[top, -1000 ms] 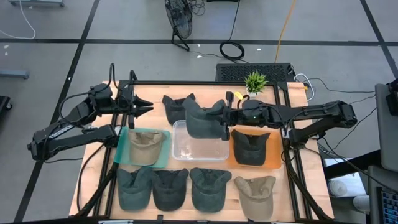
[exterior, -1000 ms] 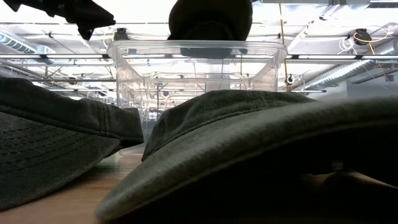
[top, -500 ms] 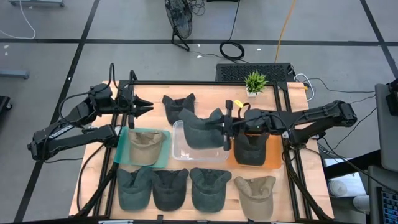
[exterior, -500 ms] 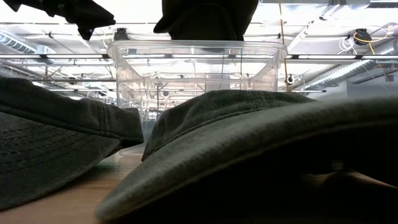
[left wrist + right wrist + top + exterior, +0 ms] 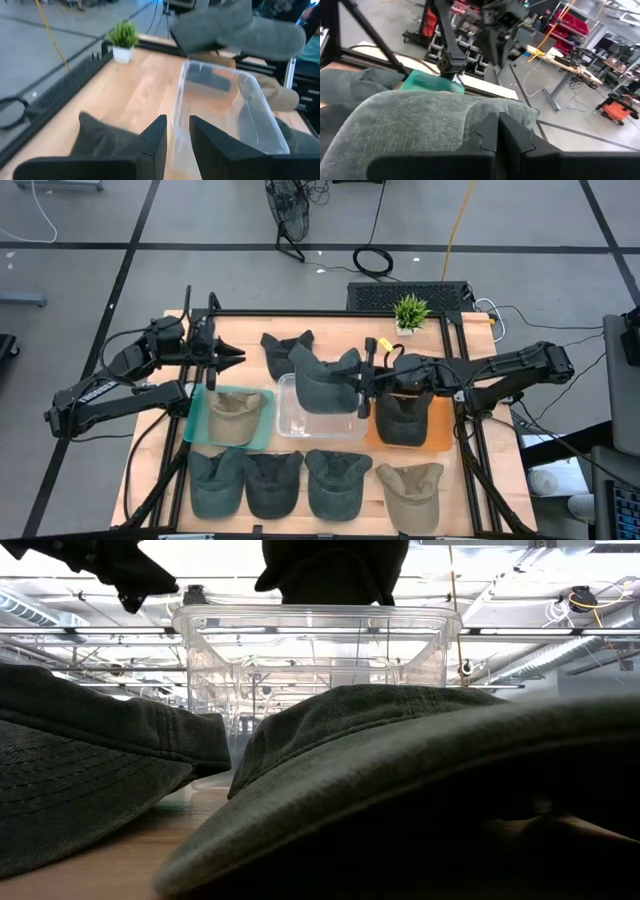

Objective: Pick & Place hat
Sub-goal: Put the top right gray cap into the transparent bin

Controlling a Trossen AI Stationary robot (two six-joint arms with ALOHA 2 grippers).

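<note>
A dark grey-green hat (image 5: 322,383) hangs over the clear plastic bin (image 5: 290,423) in the middle of the table, with my right gripper (image 5: 362,386) shut on it. In the low view the hat (image 5: 335,568) is just above the bin's rim (image 5: 315,612). My left gripper (image 5: 240,358) waits at the far left, above the table, slightly open with nothing between its fingers (image 5: 156,145). It points across at the bin (image 5: 260,125). My right gripper pinches the hat's edge (image 5: 482,116) on the side nearest it, between its two shut fingers (image 5: 512,137). The fingers come in about level from the table's right side. The hat is lifted clear, spreading out in front of the fingers above the bin.
One dark hat (image 5: 284,351) lies at the far side, a tan one (image 5: 236,414) on a teal mat (image 5: 262,436), another dark one (image 5: 402,416) on an orange mat (image 5: 438,436). Several hats (image 5: 272,483) line the near edge. A small plant (image 5: 410,311) stands far right.
My right gripper has carried the hat a little toward the table's near edge, farther over the bin, still shut and about level. My left gripper has tipped down slightly in place.
</note>
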